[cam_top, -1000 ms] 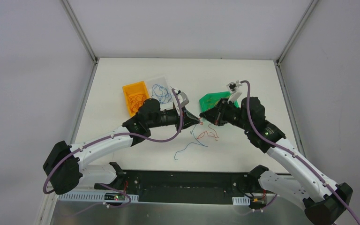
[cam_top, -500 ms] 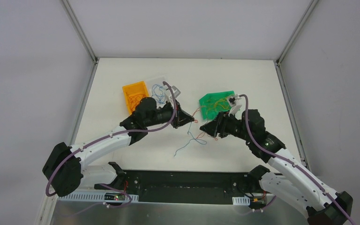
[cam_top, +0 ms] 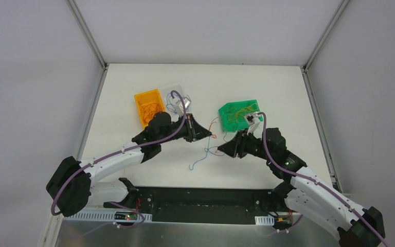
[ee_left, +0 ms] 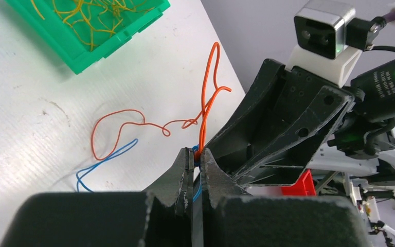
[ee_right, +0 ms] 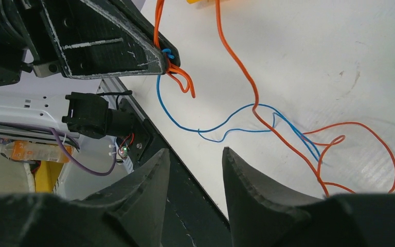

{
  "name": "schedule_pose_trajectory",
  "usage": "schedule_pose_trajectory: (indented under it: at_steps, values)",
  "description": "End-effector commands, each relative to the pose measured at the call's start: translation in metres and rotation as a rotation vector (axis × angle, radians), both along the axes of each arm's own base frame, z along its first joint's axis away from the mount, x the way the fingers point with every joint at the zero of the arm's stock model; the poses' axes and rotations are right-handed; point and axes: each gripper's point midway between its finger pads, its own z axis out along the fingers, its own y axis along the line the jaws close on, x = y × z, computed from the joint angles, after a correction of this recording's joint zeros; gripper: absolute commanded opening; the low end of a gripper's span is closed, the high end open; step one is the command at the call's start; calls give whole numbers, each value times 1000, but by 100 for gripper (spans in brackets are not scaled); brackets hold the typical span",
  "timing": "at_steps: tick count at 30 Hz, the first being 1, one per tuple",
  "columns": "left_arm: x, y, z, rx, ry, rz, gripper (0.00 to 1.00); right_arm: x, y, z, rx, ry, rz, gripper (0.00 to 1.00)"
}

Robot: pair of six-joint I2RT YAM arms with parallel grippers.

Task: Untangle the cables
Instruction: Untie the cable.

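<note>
The cables are thin orange (ee_left: pixel 204 98) and blue (ee_left: pixel 103 160) wires, tangled loosely on the white table between my two grippers. My left gripper (ee_left: pixel 198 153) is shut on an orange strand and a blue strand together, holding them well above the table (cam_top: pixel 211 135). From that pinch the blue wire (ee_right: pixel 211 128) and orange wire (ee_right: pixel 247 82) trail across the table. My right gripper (ee_right: pixel 195 153) is open with nothing between its fingers. It hangs close to the loose wires, a little right of the left gripper (cam_top: pixel 222 151).
A green tray (cam_top: pixel 226 110) with yellowish wires sits behind the right gripper. An orange tray (cam_top: pixel 140 100) and a clear tray (cam_top: pixel 174 88) with blue wire stand behind the left arm. A blue strand (cam_top: pixel 199 160) trails toward the near table edge.
My right gripper has opened, let go of the wires and come down toward the near edge, away from the green tray. The left gripper has drawn back leftward, still holding its strands.
</note>
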Motion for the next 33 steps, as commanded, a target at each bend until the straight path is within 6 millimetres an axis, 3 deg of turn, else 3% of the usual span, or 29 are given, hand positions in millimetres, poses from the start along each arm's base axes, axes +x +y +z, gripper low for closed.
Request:
schedule_pose_trajectory:
  at_steps: [1,12,19,21,23,28,29,33]
  values:
    - [3,-4,36,-143,-7,7,0,1,10,23,69,-104,29,43]
    - [-13,-30,41,-190,55,-171,0,16,10,43,68,-181,-16,44]
    - [-20,-36,46,-225,79,-230,0,21,10,39,46,-170,-33,41]
    - [-24,-39,46,-233,93,-266,0,21,10,40,46,-172,-36,29]
    - [-29,-41,43,-231,109,-301,0,21,11,42,52,-170,-30,0]
    - [-30,-41,37,-214,79,-316,0,16,10,44,69,-166,-22,0]
    - [-29,-40,36,-198,57,-309,3,14,10,45,73,-163,-19,0]
    - [-21,-29,31,-82,-50,-248,35,9,7,41,66,-135,-19,0]
